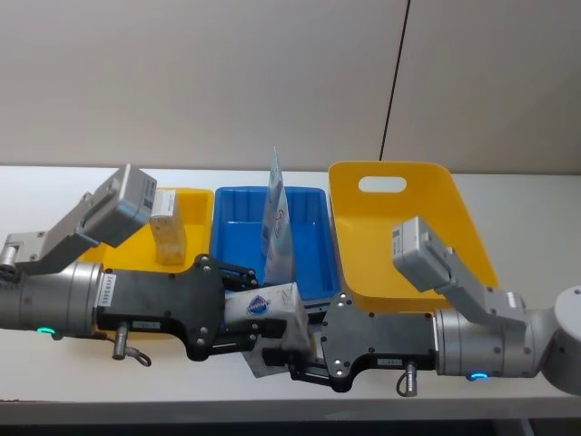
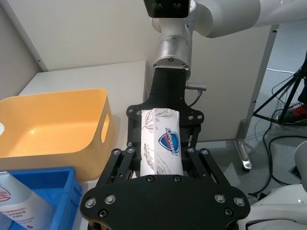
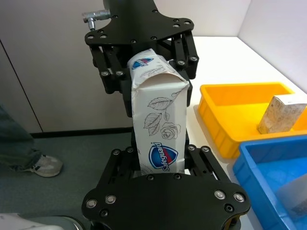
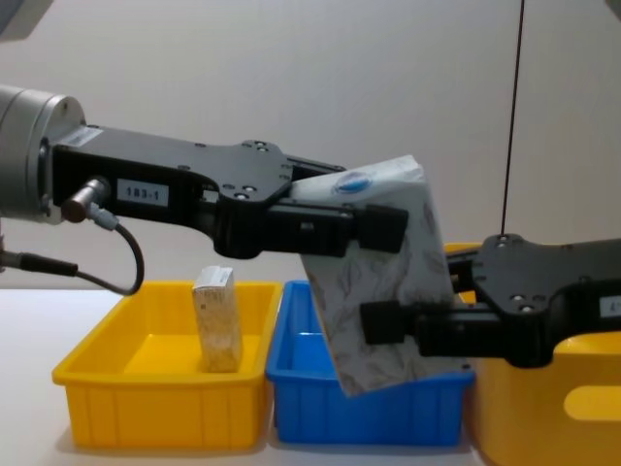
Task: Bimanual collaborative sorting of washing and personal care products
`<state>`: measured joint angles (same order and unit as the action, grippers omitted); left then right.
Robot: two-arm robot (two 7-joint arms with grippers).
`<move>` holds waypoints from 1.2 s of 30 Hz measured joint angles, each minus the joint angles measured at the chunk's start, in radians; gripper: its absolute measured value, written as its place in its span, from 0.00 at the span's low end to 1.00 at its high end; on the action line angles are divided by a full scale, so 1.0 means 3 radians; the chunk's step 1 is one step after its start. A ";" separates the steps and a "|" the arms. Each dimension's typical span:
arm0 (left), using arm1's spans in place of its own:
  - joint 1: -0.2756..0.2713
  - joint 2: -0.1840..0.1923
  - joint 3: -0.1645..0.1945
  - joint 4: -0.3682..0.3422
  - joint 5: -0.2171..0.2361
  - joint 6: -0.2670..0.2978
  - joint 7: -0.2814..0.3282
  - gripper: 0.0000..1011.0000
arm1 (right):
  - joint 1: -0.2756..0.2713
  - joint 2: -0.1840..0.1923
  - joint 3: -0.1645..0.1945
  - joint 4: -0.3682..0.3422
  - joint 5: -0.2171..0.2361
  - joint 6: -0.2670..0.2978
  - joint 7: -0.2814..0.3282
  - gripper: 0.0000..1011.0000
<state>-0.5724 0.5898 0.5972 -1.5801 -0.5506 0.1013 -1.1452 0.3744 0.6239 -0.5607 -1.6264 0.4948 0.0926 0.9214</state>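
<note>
White pack [image 4: 388, 282] between both grippers' [image 1: 254, 313] [image 1: 295, 350] fingers [image 4: 383, 225]

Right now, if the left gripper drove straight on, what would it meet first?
Most likely the right gripper, which faces it nearly head-on. The white pack, held in both sets of fingers, bridges the gap between them.

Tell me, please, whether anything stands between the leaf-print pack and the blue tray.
Nothing visible does: the pack, gripped by the left gripper and right gripper, hangs just before the blue tray. A tall tube stands inside it.

White table [image 1: 531, 195], yellow tray [image 1: 196, 227], blue tray [image 1: 238, 238], yellow basket [image 1: 399, 232]
</note>
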 joint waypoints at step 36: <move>0.0000 0.0000 0.0002 -0.0001 -0.0001 0.0000 -0.0006 0.99 | -0.0316 0.0314 0.0233 -0.0192 0.0182 -0.0159 -0.0262 0.36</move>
<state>-0.5722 0.5897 0.5977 -1.5803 -0.5508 0.1013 -1.1469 0.2796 0.7180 -0.4908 -1.6841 0.5495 0.0449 0.8428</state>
